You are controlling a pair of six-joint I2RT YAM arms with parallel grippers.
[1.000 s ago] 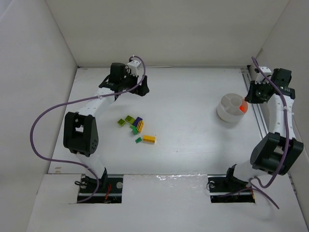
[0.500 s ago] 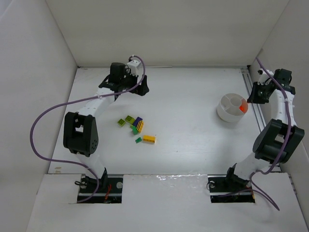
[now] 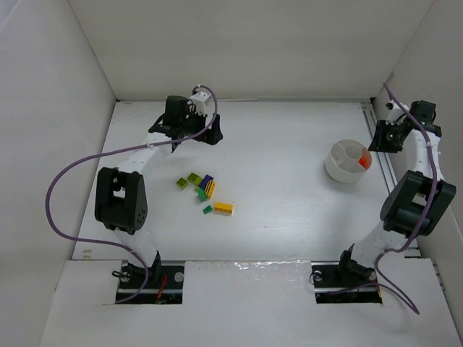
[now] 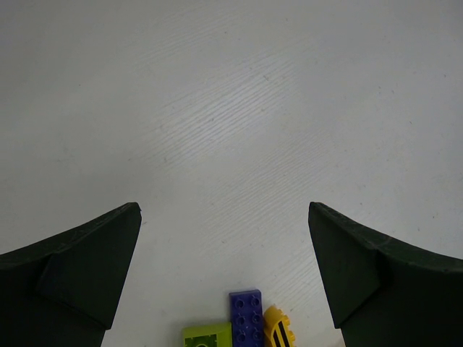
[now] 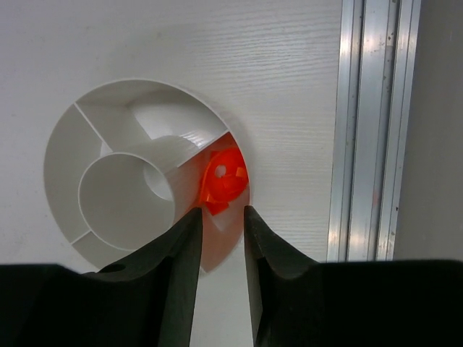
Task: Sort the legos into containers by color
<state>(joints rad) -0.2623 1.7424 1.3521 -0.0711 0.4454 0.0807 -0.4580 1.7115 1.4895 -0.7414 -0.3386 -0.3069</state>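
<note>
Right wrist view: orange plastic lego bricks (image 5: 223, 182) lie in one wedge of the round white bowl (image 5: 61, 144), below the right gripper (image 5: 222, 211), fingers narrowly parted and empty. The left gripper (image 4: 224, 210), fingers wide apart, hovers near unsorted bricks (image 3: 205, 189) on the tabletop (image 3: 289, 188); picking one likely comes next.

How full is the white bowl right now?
Nearly empty: only orange legos lie in one compartment of the bowl; the others seen hold nothing.
</note>
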